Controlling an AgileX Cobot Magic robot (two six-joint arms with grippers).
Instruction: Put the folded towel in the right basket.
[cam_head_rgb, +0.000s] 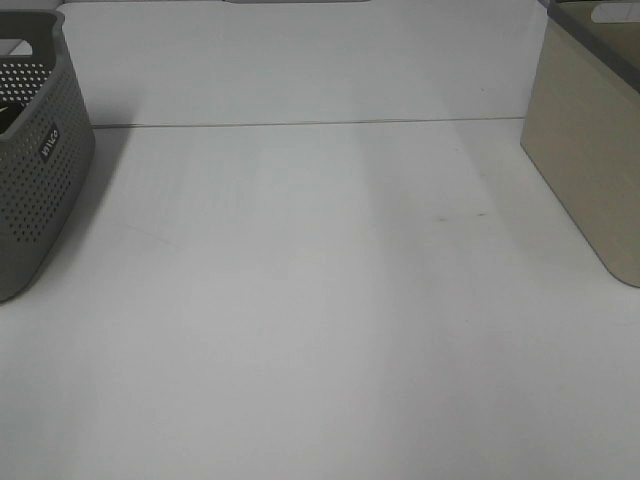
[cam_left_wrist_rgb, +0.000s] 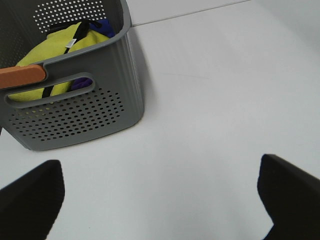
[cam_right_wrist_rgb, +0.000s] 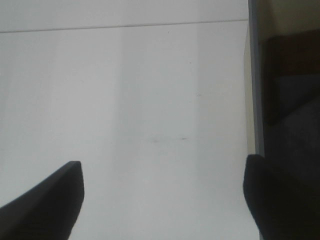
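The right basket is beige with a grey rim and stands at the table's right edge. In the right wrist view its wall shows, with dark red and dark blue cloth inside; I cannot tell if this is the folded towel. My right gripper is open and empty above bare table beside this basket. My left gripper is open and empty above the table, in front of the grey basket. Neither gripper shows in the exterior view.
The grey perforated basket stands at the table's left edge. It holds a yellow-green cloth and something blue, and has an orange-brown grip. A seam crosses the white table at the back.
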